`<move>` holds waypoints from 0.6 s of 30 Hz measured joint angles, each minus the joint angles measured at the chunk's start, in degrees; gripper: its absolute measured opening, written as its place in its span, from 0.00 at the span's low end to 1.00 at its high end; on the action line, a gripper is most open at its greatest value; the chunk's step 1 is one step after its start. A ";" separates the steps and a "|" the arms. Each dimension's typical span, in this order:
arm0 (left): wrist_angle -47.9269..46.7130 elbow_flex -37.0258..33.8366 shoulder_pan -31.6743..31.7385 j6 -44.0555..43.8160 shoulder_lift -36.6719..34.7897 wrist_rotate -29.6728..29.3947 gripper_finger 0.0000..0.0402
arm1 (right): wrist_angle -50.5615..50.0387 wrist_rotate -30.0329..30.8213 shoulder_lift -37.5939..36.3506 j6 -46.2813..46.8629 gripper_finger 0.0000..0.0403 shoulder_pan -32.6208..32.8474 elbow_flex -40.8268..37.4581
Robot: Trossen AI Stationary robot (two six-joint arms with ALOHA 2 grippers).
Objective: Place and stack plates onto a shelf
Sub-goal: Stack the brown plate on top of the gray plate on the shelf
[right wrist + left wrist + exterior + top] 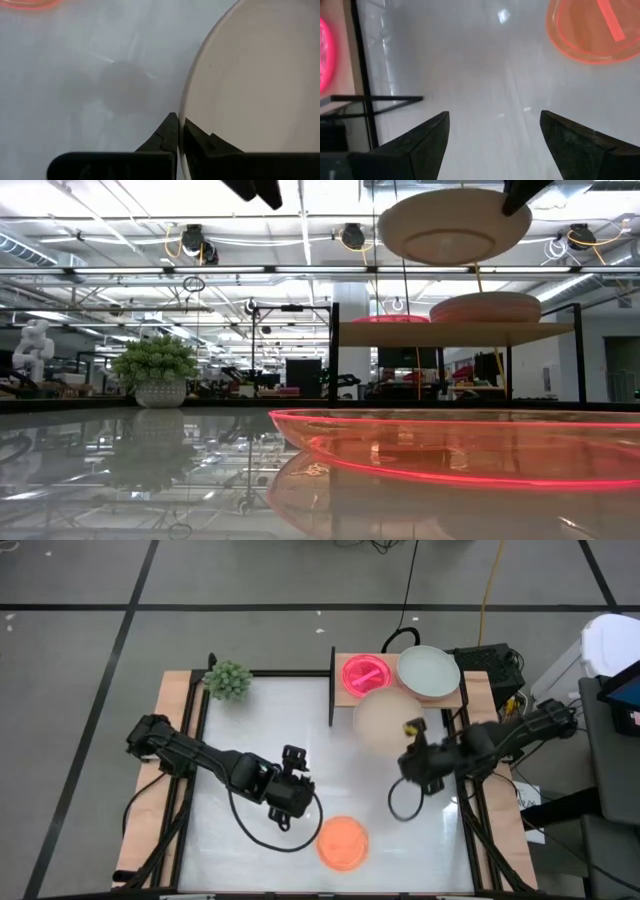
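One large round beige plate (384, 721) is held in the air by the right gripper (179, 131), whose fingers pinch the plate's rim. You see in the low view that it hangs above the small light-wood shelf (455, 333) with thin black supports, not touching it. From above, this plate lies at about 6 o'clock of the shelf, overlapping its front edge.

On the shelf board you find a small magenta plate (363, 675) at the 9 o'clock side and a pale grey-green plate (428, 672) at the 3 o'clock side; in the low view the second one tops a low stack.

A round orange plate (343, 843) rests on the white tabletop (250, 750), well apart from the shelf, toward 6 o'clock.

The left gripper (494, 135) waits over the table with its fingers spread apart and holds nothing, at 10 o'clock of the orange plate.

A small green leafy plant (228, 680) stands at the table's far corner, at 9 o'clock of the shelf.
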 joint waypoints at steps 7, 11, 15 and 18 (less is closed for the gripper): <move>0.53 0.00 0.34 1.64 0.00 0.04 0.78 | -3.24 -0.08 -4.82 -5.24 0.00 -9.98 0.00; 3.26 0.00 0.74 4.56 0.00 0.03 0.78 | -5.27 -0.68 -6.56 -8.93 0.00 -16.33 0.05; 4.75 -0.01 0.74 0.96 0.00 1.52 0.78 | -7.53 -1.77 -7.36 -12.05 0.00 -22.50 2.07; 5.99 -0.01 0.51 -0.51 0.00 3.73 0.78 | -8.75 -1.82 -7.35 -14.59 0.00 -26.76 4.61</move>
